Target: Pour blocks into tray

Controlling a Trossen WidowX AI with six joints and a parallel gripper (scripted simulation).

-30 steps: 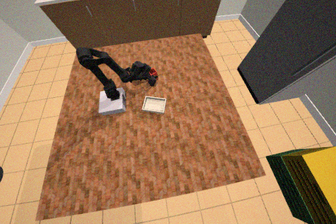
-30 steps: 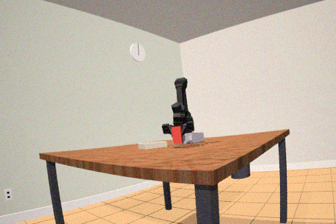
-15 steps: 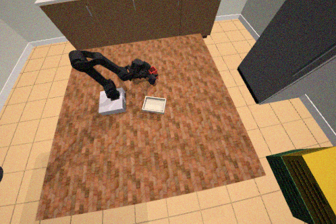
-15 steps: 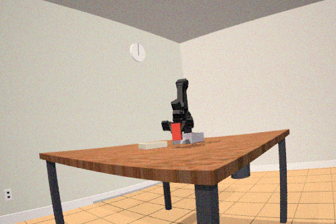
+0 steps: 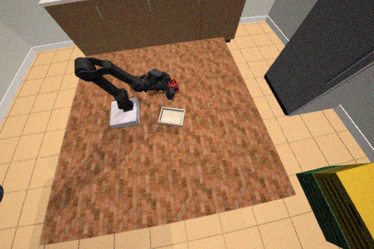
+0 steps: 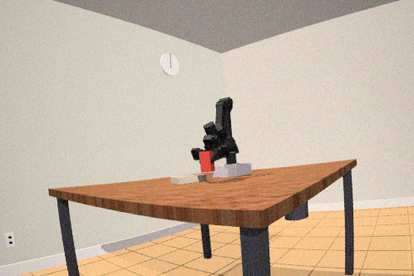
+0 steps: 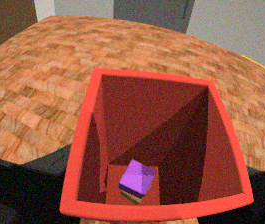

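Gripper (image 5: 172, 88) (image 6: 203, 153) clamped on the red cup (image 5: 173, 84) (image 6: 206, 161) (image 7: 153, 212), a finger at either side of it, the fingers held well apart by its width. Cup position: raised off the wooden table (image 5: 169, 163) (image 6: 174, 198) (image 7: 38, 65) in the exterior view, and beside the shallow tray (image 5: 171, 123) (image 6: 184, 179), not over it, in the top view. Step in hand, as judged: the lift, with carrying and tipping not yet done. Next move should bring the cup across above the tray, mouth kept up on the way, then roll it over once the opening is well inside the tray's rim. Risk: tipping too soon would drop blocks on the table. Cup appearance: squarish, open mouth, flat walls, bright red rim, darker red and shadowed within; it stands near upright. Contents, wrist view: a purple block (image 7: 137, 177) low in the cup, tilted, with something yellowish (image 7: 131, 196) just under it, probably another block. Full count cannot be told. Tray: pale cream, low-walled, no block visible in it.
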